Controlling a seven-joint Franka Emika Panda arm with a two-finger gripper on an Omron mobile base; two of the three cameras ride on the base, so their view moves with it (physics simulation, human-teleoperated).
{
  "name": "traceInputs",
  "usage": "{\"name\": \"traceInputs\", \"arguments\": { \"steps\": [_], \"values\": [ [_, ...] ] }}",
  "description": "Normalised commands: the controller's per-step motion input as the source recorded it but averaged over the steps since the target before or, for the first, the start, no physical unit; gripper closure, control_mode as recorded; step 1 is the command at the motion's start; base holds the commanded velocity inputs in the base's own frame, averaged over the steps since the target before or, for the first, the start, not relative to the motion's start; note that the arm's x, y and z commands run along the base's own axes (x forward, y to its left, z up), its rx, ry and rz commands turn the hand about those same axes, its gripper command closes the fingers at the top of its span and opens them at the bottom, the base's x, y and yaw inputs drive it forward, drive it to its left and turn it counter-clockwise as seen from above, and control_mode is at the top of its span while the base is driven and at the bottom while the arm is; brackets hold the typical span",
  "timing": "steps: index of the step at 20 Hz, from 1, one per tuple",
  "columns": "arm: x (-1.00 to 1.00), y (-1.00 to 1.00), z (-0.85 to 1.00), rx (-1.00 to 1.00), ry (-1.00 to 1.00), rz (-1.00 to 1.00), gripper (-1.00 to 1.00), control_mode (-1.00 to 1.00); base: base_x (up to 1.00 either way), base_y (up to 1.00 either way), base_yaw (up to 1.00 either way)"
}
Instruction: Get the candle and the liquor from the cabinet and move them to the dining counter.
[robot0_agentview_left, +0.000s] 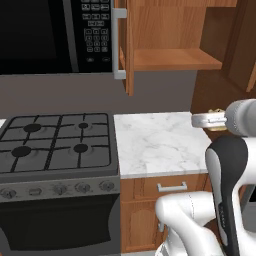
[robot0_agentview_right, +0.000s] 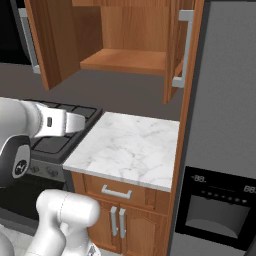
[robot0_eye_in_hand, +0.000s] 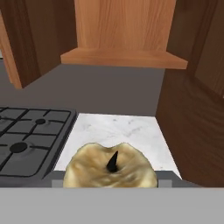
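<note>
The candle, a tan-gold lump with a dark wick, sits low in the hand view, close against the camera and between the robot's fingers, which stand partly apart with the wax filling the space between them. In the left base view a sliver of the same tan shows at the tip of the gripper, at the right edge of the frame above the small marble slab.

By the look of it the first fetch is done and the carry is in hand. The cabinet, at the top of the right base view, stands with its doors swung wide and the visible part of its wooden shelf bare. The liquor cannot be made out on that shelf from here.

The white arm is folded low. Its forearm lies roughly level across the left side of the right base view, over the gas stove, with the hand pointed toward the slab and the open cabinet beyond.

The next move, judging from the task, calls for turning away from this wall and taking the candle to the dining counter while the hold stays snug. The candle is short and rounded, and could slip in a wide swing.
</note>
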Motion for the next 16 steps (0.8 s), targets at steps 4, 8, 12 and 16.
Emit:
{"name": "traceInputs", "arguments": {
  "steps": [4,8,12,16],
  "values": [
    [0.0,0.0,0.0,0.0,0.0,0.0,1.0,-1.0,0.0,0.0,0.0],
    [0.0,0.0,0.0,0.0,0.0,0.0,1.0,-1.0,0.0,0.0,0.0],
    [0.0,0.0,0.0,0.0,0.0,0.0,1.0,1.0,-0.31,0.0,0.0],
    [0.0,0.0,0.0,0.0,0.0,0.0,1.0,1.0,-0.96,0.0,0.26]
  ]
}}
